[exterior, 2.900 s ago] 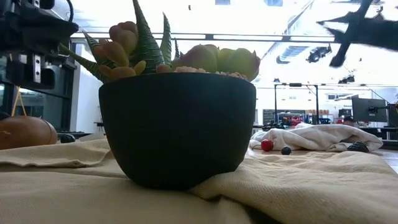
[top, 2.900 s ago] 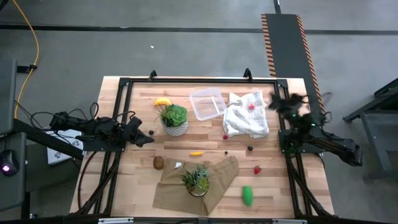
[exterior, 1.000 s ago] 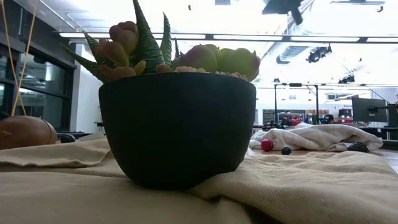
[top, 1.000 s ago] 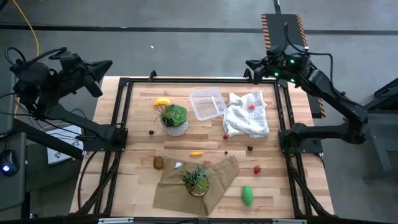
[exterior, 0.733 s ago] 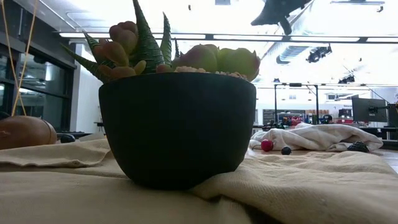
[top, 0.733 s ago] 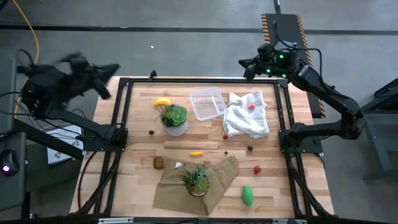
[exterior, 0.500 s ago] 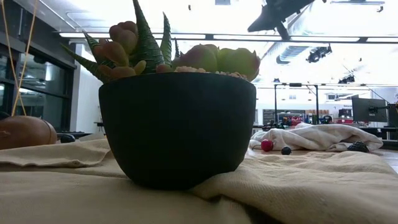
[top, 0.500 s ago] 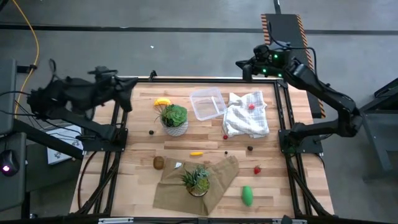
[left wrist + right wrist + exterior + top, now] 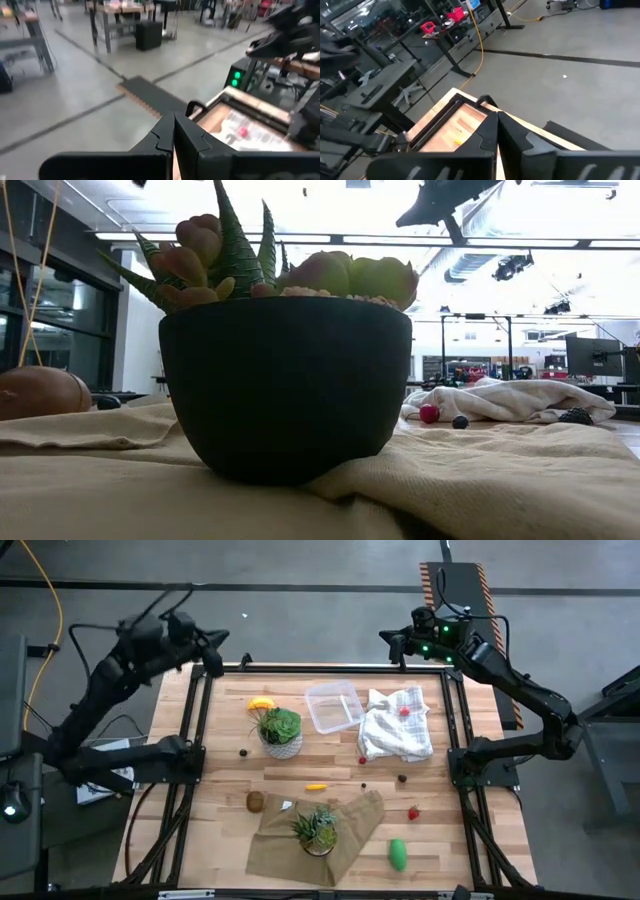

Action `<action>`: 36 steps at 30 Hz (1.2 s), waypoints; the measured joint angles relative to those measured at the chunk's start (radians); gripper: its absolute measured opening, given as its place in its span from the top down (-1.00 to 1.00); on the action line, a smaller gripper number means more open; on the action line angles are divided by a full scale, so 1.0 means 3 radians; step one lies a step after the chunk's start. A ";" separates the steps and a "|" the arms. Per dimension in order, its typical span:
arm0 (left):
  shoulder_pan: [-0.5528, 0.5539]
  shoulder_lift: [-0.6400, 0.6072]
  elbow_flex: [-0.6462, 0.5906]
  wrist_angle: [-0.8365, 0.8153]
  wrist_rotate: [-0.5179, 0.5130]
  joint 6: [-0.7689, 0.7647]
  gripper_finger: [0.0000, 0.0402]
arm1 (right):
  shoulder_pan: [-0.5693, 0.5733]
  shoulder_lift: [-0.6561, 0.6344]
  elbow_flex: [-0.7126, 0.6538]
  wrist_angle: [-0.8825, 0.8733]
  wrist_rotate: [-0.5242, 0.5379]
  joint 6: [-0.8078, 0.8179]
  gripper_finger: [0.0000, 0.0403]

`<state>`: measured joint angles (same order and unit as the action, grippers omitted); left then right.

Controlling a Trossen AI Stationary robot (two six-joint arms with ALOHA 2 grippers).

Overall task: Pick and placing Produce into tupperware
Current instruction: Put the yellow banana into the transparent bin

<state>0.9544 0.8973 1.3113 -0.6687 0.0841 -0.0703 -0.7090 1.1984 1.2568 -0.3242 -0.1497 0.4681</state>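
Observation:
The clear tupperware [image 9: 334,706] stands on the wood at the far middle. The produce lies scattered. It includes a yellow piece [image 9: 261,703], a yellow oblong [image 9: 315,786], a brown ball [image 9: 255,801], a green piece [image 9: 398,854], red berries [image 9: 414,812] [image 9: 362,760] and tiny dark ones [image 9: 402,778]. One berry [image 9: 404,711] rests on the white cloth [image 9: 397,725]. My left gripper [image 9: 220,648] [image 9: 174,131] hangs shut, high over the far left corner. My right gripper [image 9: 385,638] [image 9: 497,127] is shut, high over the far edge beyond the tupperware. Neither holds anything.
A potted plant in a white pot [image 9: 280,730] stands left of the tupperware. A second plant in a dark pot [image 9: 318,830] sits on a tan cloth [image 9: 345,830] near the front and fills the low view [image 9: 285,380]. A black frame [image 9: 320,668] borders the table.
My left gripper has swung from beyond the table's left edge toward the far left corner, rising and rolling. My right gripper has moved away from me to the far edge and a little toward the table's left. Both stay shut. Nothing on the table has moved.

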 joint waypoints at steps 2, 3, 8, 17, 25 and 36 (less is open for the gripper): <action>0.0485 0.0072 -0.0002 -0.0068 0.0466 0.0012 1.00 | 0.0008 0.0000 0.0000 -0.0001 0.0000 0.0022 1.00; 0.0686 0.0108 -0.0002 -0.0084 0.0663 0.0012 1.00 | 0.0019 0.0000 0.0000 -0.0001 0.0000 0.0038 1.00; 0.1244 0.0268 -0.0002 -0.0129 0.1488 0.0065 1.00 | 0.0081 -0.0001 0.0000 -0.0005 0.0003 0.0084 1.00; 0.1140 0.0501 -0.0001 -0.0673 0.1424 0.0725 1.00 | 0.0102 -0.0001 -0.0001 -0.0162 0.0004 0.0000 1.00; 0.0925 0.0779 0.0000 -0.1048 0.1144 0.1488 0.88 | 0.0102 -0.0001 -0.0001 -0.0176 -0.0003 -0.0104 1.00; 0.0760 0.1314 -0.0001 -0.1414 0.0865 0.1825 0.21 | 0.0103 -0.0001 -0.0001 -0.0180 -0.0093 -0.0186 1.00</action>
<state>1.1824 1.2915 1.3109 -1.0930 0.3437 0.4771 -0.6781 1.1980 1.2564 -0.3782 -0.1776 0.4124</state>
